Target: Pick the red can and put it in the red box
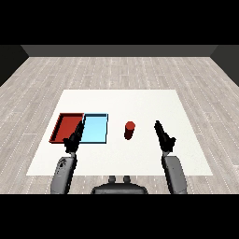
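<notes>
**Ana:** Here we are over the white desk (140,100), and the two trays lie side by side on its left half. The red tray (66,127) is on the outside, the light blue tray (95,129) just beside it toward the middle, their long edges touching or very nearly so.

**Ben:** Anything in them?

**Ana:** Nothing that I can see in either one. The red floor shows bare, the blue floor shows bare (though the left robot hand covers the near corner where the two trays meet, so that patch is hidden).

**Ben:** And the red can?

**Ana:** The red can (130,129) stands upright on the desk, out in the open, to the right of the blue tray and apart from it. It sits between the blue tray and the right robot hand, touching neither.

**Ben:** Tell me about the hands.

**Ana:** The left robot hand (74,139) reaches up from the lower left, fingers straight and pointing forward over the near edges of the trays, holding nothing. The right robot hand (164,135) comes in from the lower right, fingers straight and held together, pointing forward and a little toward the can, thumb sticking out to the side. It is near the can but clearly apart from it, and it holds nothing.
</notes>
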You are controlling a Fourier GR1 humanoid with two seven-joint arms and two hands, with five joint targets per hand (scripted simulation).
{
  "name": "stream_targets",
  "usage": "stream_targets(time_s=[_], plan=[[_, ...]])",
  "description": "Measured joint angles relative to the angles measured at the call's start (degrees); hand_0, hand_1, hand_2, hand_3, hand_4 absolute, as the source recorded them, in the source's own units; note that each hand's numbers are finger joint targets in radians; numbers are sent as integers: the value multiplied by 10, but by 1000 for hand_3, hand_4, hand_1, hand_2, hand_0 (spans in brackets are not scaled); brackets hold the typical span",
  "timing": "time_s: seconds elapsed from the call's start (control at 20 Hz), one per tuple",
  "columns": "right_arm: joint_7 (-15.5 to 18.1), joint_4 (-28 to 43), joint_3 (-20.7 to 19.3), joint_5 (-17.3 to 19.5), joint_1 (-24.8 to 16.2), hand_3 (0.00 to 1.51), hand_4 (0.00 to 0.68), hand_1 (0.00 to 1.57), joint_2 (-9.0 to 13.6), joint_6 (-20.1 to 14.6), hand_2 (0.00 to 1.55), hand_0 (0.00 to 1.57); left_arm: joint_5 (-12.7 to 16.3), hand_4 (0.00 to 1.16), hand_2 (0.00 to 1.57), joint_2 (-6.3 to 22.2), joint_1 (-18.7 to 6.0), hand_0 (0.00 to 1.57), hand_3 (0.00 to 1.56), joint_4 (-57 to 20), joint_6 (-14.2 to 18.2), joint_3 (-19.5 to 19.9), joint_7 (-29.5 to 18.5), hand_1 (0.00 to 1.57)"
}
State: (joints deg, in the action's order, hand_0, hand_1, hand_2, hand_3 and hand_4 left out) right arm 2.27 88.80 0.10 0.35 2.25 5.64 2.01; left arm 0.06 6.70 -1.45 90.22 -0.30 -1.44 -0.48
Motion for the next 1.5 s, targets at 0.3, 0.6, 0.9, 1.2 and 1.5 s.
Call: stream_targets(time_s=[0.3, 0.6, 0.9, 1.2, 1.5], plan=[[-1, 3, -46, -32, -14, 0, 0, 0, 24, 29, 0, 0, -1, 0, 0, -10, 4, 0, 0, 4, -4, 8, 0, 0], [108, 25, -77, -83, -18, 0, 0, 0, 32, 80, 0, 0, 26, 0, 0, -33, -1, 0, 0, 38, -14, 24, -150, 0], [158, 8, -86, -88, -17, 0, 0, 0, 33, 106, 0, 0, 30, 0, 0, -41, 9, 0, 0, 14, -28, 29, -236, 0], [189, -12, -92, -84, -19, 0, 0, 0, 29, 119, 0, 0, 40, 0, 0, -39, 22, 0, 0, 20, -41, 38, -250, 0], [175, -33, -99, -93, 0, 0, 0, 0, 30, 126, 0, 0, 52, 0, 0, -37, 6, 0, 0, 12, -47, 47, -249, 0]])
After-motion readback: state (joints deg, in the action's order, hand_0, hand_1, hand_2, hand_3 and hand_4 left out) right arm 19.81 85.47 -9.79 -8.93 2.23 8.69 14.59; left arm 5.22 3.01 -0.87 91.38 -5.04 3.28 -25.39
